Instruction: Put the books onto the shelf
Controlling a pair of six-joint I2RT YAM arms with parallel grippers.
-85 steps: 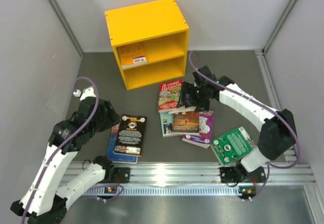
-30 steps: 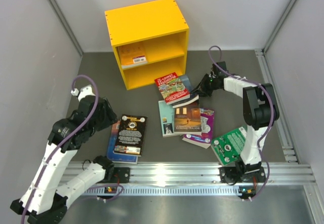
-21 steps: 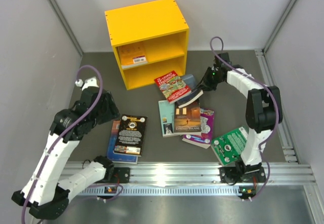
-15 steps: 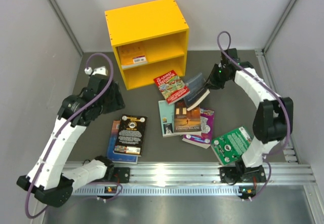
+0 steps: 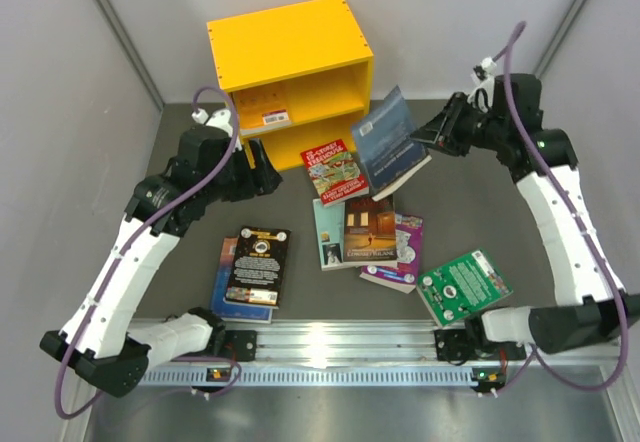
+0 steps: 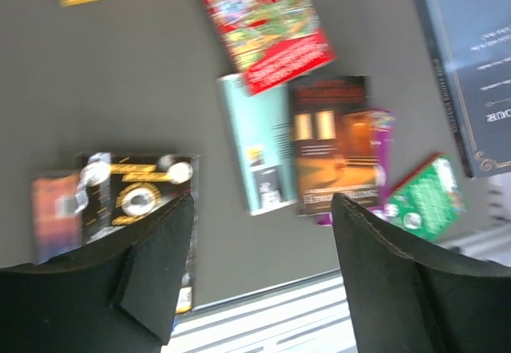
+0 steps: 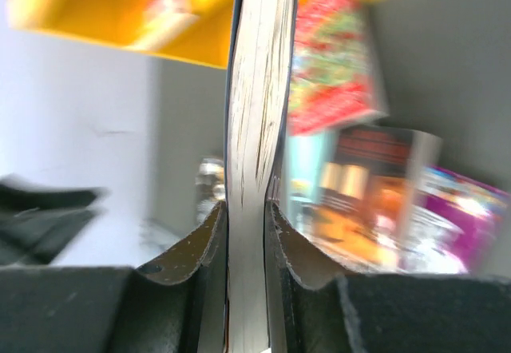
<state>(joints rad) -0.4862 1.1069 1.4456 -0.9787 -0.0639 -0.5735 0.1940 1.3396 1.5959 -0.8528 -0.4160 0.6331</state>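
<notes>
The yellow shelf point(image 5: 290, 62) stands at the back with a yellow book point(image 5: 262, 109) in its upper compartment. My right gripper point(image 5: 425, 139) is shut on a blue book point(image 5: 392, 144), held tilted in the air just right of the shelf. In the right wrist view its page edge point(image 7: 259, 129) is pinched between the fingers of the right gripper point(image 7: 247, 217). My left gripper point(image 5: 268, 178) hovers open and holds nothing in front of the lower compartment. In its wrist view the left gripper point(image 6: 263, 241) looks down on the red-and-white book point(image 6: 263, 25) and the teal book point(image 6: 255, 145).
On the mat lie a red-and-white book point(image 5: 333, 170), a teal book point(image 5: 326, 234), a brown book point(image 5: 370, 230), a purple book point(image 5: 405, 252), a green book point(image 5: 462, 286) and a black book point(image 5: 258, 265) on another one. A metal rail point(image 5: 330, 347) runs along the near edge.
The right gripper has lifted the blue book off the pile, up and to the right of the shelf. The left arm has swung toward the shelf front and its jaws have widened.
</notes>
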